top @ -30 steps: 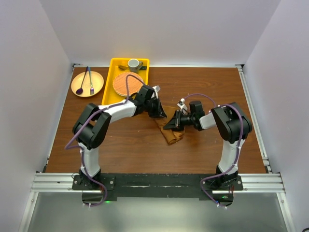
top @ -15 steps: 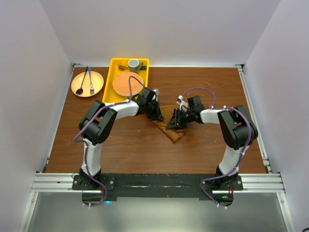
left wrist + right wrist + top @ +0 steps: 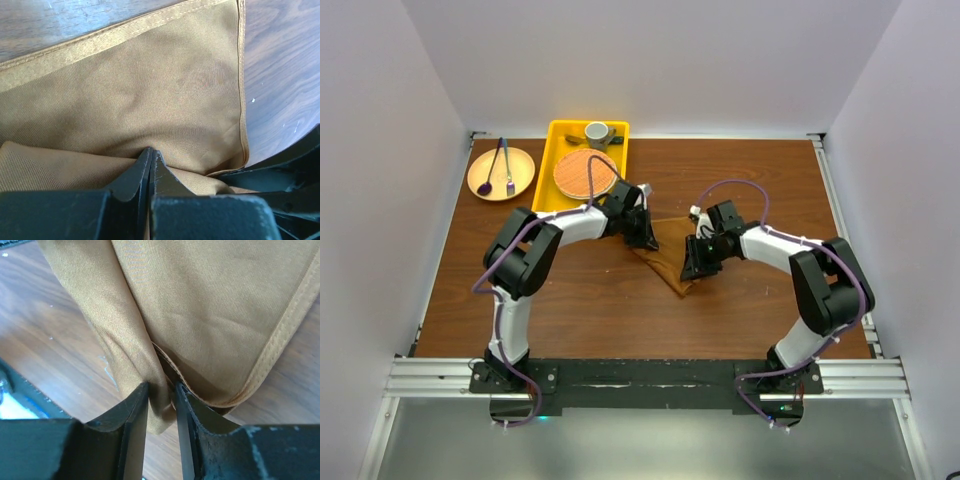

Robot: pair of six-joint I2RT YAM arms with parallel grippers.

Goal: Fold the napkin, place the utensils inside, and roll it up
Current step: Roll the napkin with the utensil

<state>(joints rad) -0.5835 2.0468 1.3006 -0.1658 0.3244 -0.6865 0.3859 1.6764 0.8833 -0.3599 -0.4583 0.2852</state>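
Note:
The rust-brown napkin [image 3: 667, 264] lies bunched into a narrow triangle on the wooden table between my two grippers. My left gripper [image 3: 647, 239] is at its far left corner. In the left wrist view the jaws [image 3: 151, 154] are pressed together on a fold of the napkin [image 3: 150, 100]. My right gripper [image 3: 696, 268] is at the napkin's right edge. In the right wrist view it [image 3: 161, 390] stands part open around a hanging fold of the napkin [image 3: 200, 305], whose hemmed edge curls beside the fingers. I cannot make out the cream spoon.
A yellow tray [image 3: 546, 172] at the back left holds the round orange woven mat [image 3: 584, 173] and a grey cup [image 3: 597, 131]. A wooden plate [image 3: 500, 160] left of it carries a purple spoon [image 3: 485, 186] and a fork. White walls enclose the table.
My right gripper has swung nearer and to the right, dragging its side of the napkin along. The cloth is pulled into a narrower, flatter triangle. My left gripper moved down toward the table.

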